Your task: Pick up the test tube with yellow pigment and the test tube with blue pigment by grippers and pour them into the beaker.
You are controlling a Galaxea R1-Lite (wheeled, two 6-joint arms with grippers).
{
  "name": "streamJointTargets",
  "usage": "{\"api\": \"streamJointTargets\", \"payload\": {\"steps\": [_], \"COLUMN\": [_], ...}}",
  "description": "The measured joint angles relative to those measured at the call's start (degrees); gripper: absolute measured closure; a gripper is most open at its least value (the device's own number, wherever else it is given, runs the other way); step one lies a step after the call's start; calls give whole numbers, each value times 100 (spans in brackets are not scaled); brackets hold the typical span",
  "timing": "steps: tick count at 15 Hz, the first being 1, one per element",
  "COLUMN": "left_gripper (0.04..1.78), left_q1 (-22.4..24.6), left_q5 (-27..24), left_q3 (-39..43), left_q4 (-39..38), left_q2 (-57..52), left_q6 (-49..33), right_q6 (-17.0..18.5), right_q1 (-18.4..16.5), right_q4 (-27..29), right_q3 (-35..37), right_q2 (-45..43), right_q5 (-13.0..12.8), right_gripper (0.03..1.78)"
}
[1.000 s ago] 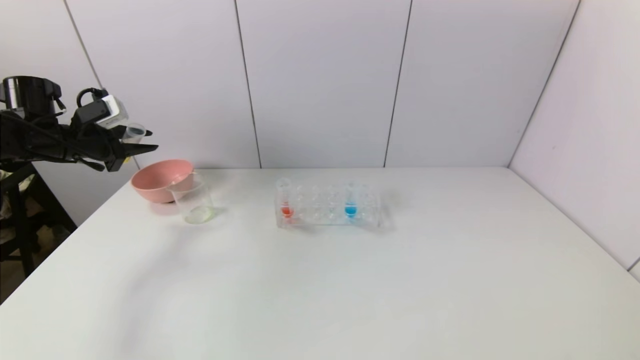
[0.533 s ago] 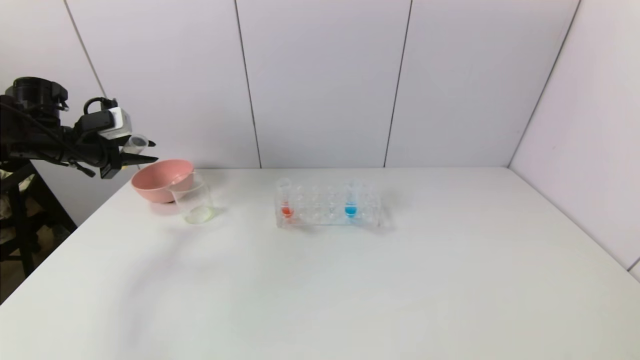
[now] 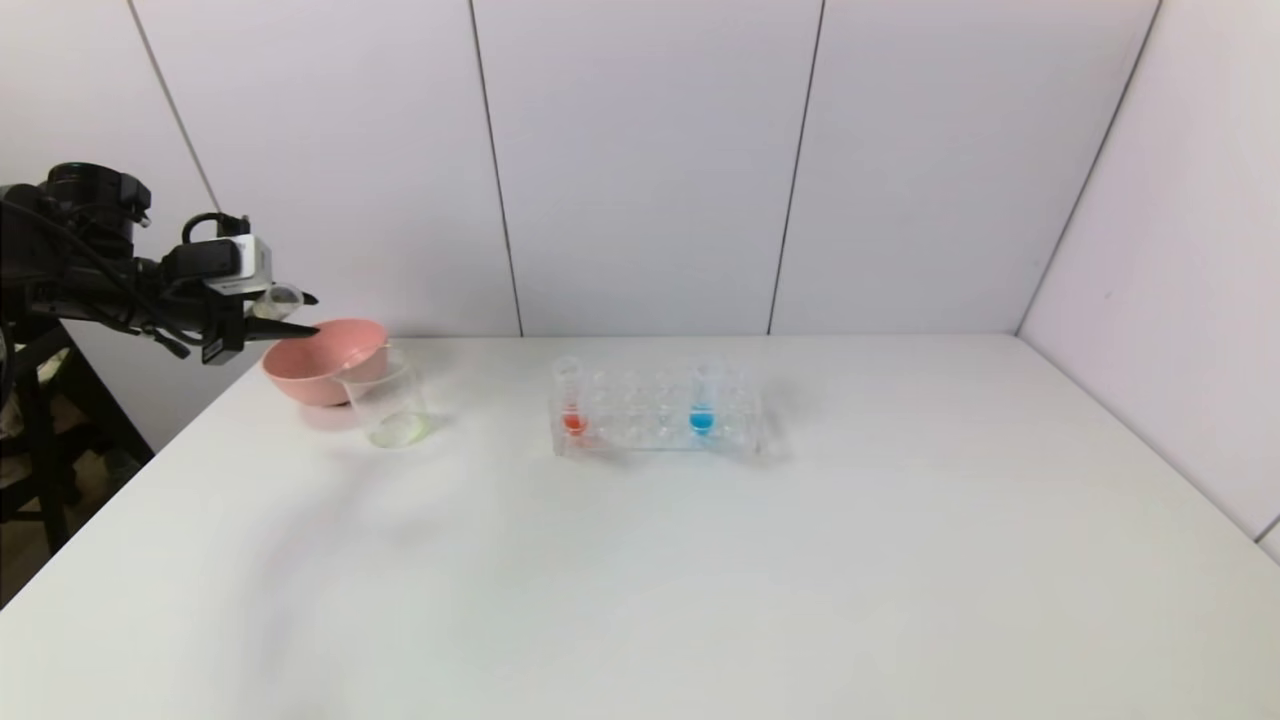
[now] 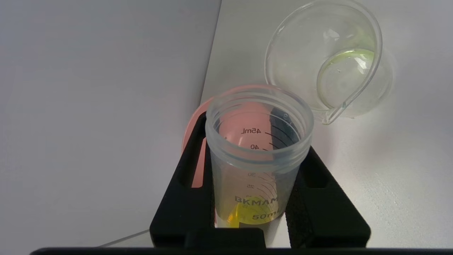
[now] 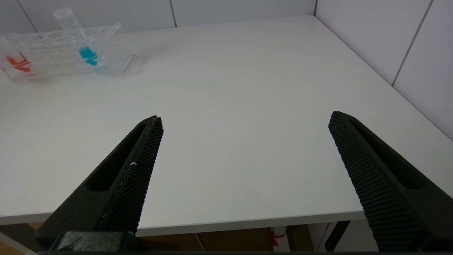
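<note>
1. The left gripper (image 4: pixel 260 198) is clenched around the test tube with yellow pigment (image 4: pixel 258 159), held above the pink bowl (image 3: pixel 320 360) at the table's far left corner.
2. The tube is tilted, mouth pointing up and forward; a little yellow sits at its bottom.
3. The beaker (image 3: pixel 385 400), with a pale yellow-green pool inside, stands just beside the bowl, nearer the table's middle.
4. The test tube with blue pigment (image 3: pixel 702 400) stands upright in the clear rack (image 3: pixel 655 415), well apart from both arms.
5. The right gripper (image 5: pixel 244 166) hangs released near the table's front edge; I reckon it is the nearer one for the blue.
</note>
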Motion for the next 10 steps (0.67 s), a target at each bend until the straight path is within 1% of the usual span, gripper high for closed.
{"api": "streamJointTargets", "payload": {"steps": [4, 10], "left_gripper": [127, 127], "left_q1": [-102, -151], "left_q5": [79, 333], "left_q3": [-33, -33], "left_q4": [0, -5], "left_q2": [2, 28], "left_q6": [11, 88], "right_q6": [0, -2], "right_q1": [0, 0], "right_q4": [0, 0], "right_q3": [0, 0], "right_q2": [0, 0], "right_q5": [0, 0], "right_gripper": [10, 10]}}
